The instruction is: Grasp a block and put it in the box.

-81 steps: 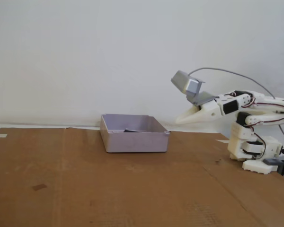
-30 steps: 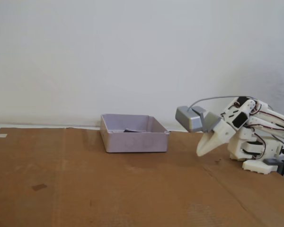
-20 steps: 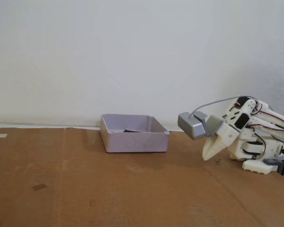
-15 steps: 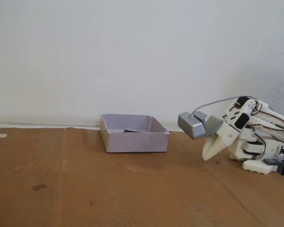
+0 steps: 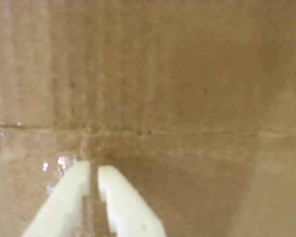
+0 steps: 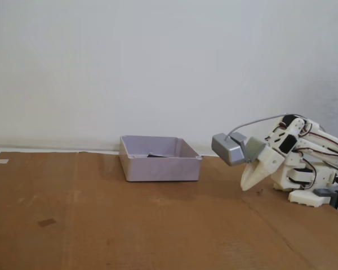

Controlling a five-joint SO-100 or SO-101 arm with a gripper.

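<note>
My gripper (image 5: pixel 93 169) has two white fingers that nearly touch, with only a thin slit between them and nothing held. In the fixed view the gripper (image 6: pixel 246 186) points down at the cardboard, folded back close to the arm's base at the right. The box (image 6: pixel 159 159) is a shallow pale lilac tray standing left of the gripper, apart from it. A dark thing (image 6: pixel 155 155) lies inside the box, mostly hidden by its front wall; I cannot tell whether it is the block. No block shows on the cardboard.
Brown cardboard sheets (image 6: pixel 129 225) cover the table, with a seam (image 5: pixel 187 132) crossing the wrist view. A white wall stands behind. The arm's base (image 6: pixel 312 194) sits at the right edge.
</note>
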